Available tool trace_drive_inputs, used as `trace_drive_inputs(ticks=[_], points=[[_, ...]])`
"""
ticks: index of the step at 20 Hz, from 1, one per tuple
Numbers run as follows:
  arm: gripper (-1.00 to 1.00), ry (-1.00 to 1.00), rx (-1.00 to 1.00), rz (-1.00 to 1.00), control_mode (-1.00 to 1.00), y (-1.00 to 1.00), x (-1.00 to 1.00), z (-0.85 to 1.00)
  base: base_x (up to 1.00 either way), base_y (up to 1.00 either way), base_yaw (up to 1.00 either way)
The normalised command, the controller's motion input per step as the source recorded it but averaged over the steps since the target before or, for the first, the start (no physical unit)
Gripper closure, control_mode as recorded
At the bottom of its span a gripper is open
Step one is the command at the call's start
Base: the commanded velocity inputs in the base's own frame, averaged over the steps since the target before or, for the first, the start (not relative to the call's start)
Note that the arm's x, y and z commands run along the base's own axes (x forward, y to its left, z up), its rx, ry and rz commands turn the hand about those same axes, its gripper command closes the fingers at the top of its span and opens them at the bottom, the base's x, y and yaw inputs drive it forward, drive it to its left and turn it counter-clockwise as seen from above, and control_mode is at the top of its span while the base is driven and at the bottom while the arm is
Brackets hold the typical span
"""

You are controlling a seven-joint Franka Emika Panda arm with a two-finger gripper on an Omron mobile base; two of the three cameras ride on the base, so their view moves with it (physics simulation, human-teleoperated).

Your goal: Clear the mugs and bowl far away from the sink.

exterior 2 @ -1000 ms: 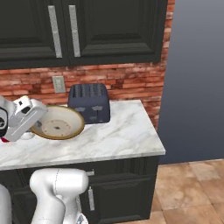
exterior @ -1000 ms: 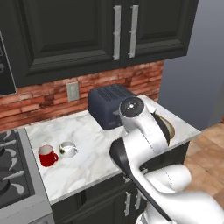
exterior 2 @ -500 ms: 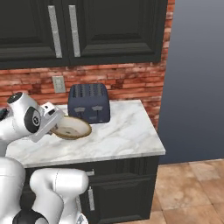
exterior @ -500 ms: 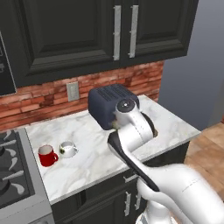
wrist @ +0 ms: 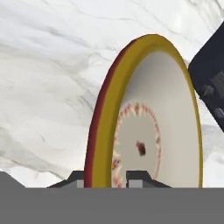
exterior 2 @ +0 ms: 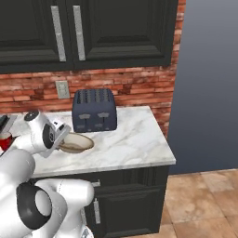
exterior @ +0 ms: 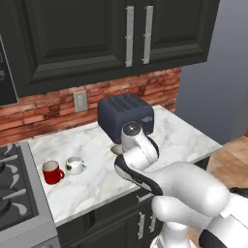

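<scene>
Gripper (wrist: 105, 176) fingers pinching bowl (wrist: 148, 118) rim, tips cut off at frame bottom, toaster (wrist: 210, 83) partly cropped

Tan bowl (exterior 2: 76, 143) low over counter; red mug (exterior: 52, 172) beside white mug (exterior: 74, 165).

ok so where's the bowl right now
In the right base view the bowl is low over the marble counter, gripped at its rim by the hand, just in front of the dark toaster.
</scene>
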Motion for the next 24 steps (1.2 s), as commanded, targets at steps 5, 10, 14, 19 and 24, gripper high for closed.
trace_drive_inputs(ticks=[5,10,14,19,24], points=[[1.00,0.00,0.00,0.19,-1.00,0.39,0.46,-0.67,0.00,0.00,0.00],[1.00,0.00,0.01,0.17,-1.00,0.39,0.32,-0.53,0.00,0.00,0.00],[1.00,0.00,0.01,0.12,-1.00,0.49,0.00,-0.21,0.00,0.00,0.00],[-1.00,0.00,0.03,0.11,-1.00,0.40,0.00,-0.13,0.00,0.00,0.00],[-1.00,0.01,0.04,0.09,-1.00,0.32,0.00,-0.07,0.00,0.00,0.00]])
